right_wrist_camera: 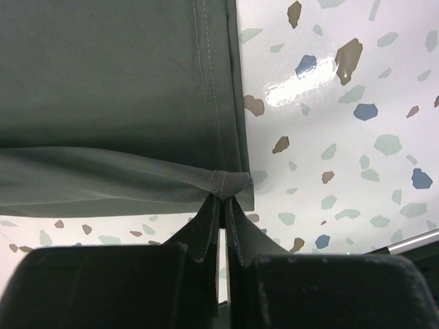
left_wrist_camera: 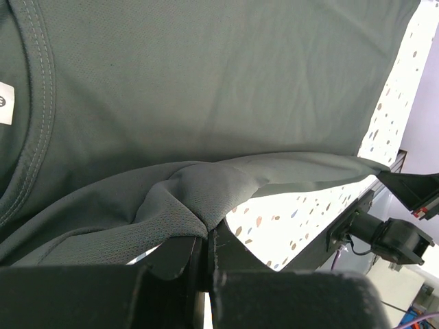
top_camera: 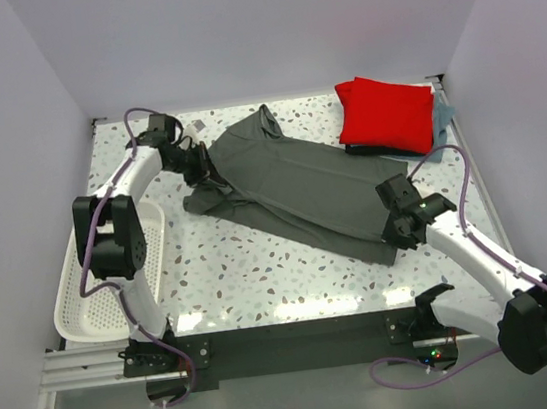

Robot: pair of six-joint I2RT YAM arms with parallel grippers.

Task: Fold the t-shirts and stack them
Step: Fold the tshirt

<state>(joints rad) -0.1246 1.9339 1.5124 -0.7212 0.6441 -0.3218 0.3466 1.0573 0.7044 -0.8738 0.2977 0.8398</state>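
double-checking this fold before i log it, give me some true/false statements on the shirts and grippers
1. The left gripper is shut on the grey shirt. True.
2. The right gripper hangs open above the table. False: it is shut on the grey shirt's hem.
3. The red shirt lies folded at the far right. True.
4. The red shirt sits in the basket. False: the basket is at the left, well away from it.
5. The grey shirt is folded into a small square. False: it lies stretched out diagonally between the two grippers.
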